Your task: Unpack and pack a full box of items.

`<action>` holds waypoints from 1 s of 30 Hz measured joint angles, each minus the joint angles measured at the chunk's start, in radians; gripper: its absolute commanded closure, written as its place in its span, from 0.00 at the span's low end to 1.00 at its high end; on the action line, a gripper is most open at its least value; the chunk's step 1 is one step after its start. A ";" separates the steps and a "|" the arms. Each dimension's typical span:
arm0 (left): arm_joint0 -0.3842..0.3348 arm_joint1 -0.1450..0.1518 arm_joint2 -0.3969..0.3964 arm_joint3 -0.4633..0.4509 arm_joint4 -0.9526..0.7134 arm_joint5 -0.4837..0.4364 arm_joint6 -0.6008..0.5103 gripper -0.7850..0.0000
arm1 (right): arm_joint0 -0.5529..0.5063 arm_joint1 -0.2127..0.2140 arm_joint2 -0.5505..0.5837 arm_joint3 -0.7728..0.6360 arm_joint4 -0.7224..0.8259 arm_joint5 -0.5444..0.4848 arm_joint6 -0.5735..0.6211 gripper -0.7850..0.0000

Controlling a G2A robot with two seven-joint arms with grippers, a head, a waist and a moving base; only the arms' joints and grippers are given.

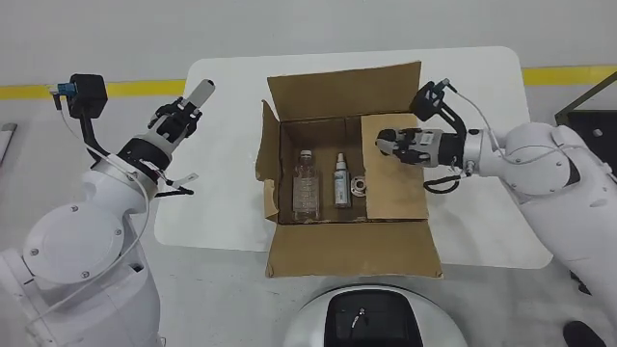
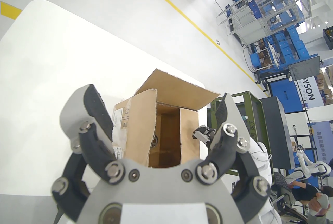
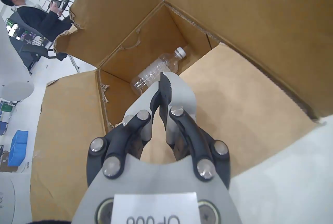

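Note:
An open cardboard box [image 1: 347,249] stands mid-table with its flaps spread. On its floor lie a clear plastic bottle [image 1: 306,187], a small spray bottle [image 1: 340,180] and a small round ring-like item [image 1: 359,186]. The box's right flap [image 1: 395,175] leans inward over part of the opening. My right gripper [image 1: 386,143] is shut with nothing in it, just above that flap [image 3: 234,95], its tip [image 3: 161,80] pointing toward the clear bottle [image 3: 156,67]. My left gripper [image 2: 160,105] is open and empty, above the table to the left of the box [image 2: 141,126].
The white table [image 1: 231,87] has bare room on both sides of the box. A yellow floor line [image 1: 145,87] runs behind the table. A dark frame [image 1: 593,116] stands past the table's right end.

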State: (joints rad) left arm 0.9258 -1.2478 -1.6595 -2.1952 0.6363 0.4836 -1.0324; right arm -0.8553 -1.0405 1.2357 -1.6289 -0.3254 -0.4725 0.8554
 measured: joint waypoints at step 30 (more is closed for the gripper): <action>0.209 0.062 0.085 0.117 0.162 -0.593 -0.079 1.00 | 0.209 -0.034 0.000 0.507 0.240 -0.022 -0.186 1.00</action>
State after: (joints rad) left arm 1.1351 -1.1854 -1.5748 -2.0786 0.7983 -0.1090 -1.1118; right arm -0.6464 -1.0747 1.2353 -1.1214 -0.0857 -0.4941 0.6698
